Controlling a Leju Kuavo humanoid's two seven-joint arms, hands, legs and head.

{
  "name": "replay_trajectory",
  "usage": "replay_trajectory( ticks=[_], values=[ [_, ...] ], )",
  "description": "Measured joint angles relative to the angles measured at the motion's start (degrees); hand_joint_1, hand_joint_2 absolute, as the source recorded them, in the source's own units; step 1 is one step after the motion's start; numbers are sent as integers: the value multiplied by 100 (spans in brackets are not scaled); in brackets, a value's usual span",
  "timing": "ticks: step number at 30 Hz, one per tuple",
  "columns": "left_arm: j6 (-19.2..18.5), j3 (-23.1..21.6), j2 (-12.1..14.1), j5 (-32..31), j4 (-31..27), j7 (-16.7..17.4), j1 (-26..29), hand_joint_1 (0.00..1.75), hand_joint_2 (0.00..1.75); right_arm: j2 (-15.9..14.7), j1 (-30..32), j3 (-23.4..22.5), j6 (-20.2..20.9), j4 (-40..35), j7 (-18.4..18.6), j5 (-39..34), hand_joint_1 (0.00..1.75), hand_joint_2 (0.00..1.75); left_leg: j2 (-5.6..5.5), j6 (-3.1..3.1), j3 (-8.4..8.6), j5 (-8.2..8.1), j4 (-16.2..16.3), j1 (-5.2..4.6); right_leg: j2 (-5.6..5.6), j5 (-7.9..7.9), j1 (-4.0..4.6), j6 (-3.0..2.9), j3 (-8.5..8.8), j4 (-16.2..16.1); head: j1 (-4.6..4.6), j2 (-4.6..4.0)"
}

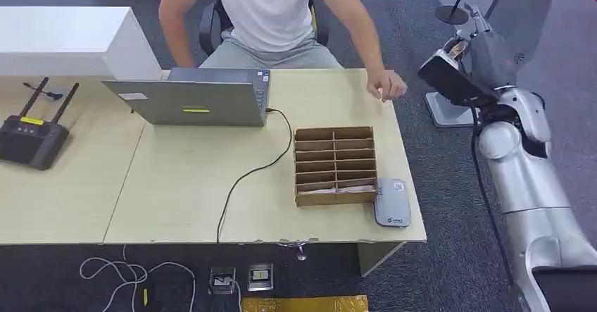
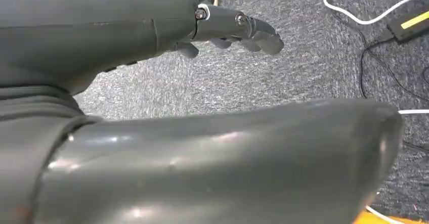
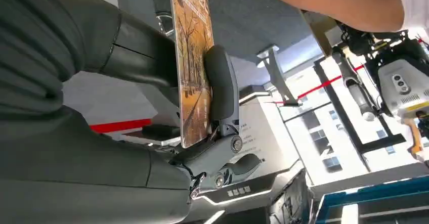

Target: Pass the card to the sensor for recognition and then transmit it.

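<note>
My right hand is raised off the table's right side and pinches a card between thumb and fingers. In the right wrist view the card shows an autumn tree picture, with a finger pressed on its face. The grey card sensor lies flat at the table's front right corner, well below and left of the hand. A person's hand rests at the table's far right edge. My left hand hangs over grey carpet, fingers apart and holding nothing.
A cardboard divider box stands just left of the sensor. A laptop with a black cable sits at the back, and a black router at far left. A person in a white top sits behind the table. Cables lie on the floor.
</note>
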Motion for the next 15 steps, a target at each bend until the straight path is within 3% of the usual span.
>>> replay_trajectory(
  ticks=[6, 15],
  values=[
    [4, 0, 0, 74, 0, 4, 2, 0, 0, -61, 126, 4, 243, 57, -59, 0, 175, 175, 1, 0, 1, 0, 1, 0, 1, 0, 0, 0, -3, -2, 0, 0],
    [7, 2, 0, 120, 0, 17, 6, 0, 0, -255, 877, 2, 457, 61, -44, 28, 175, 175, 1, -1, -1, -2, 0, 0, 5, -1, 0, -1, -6, -3, 0, 0]
  ],
)
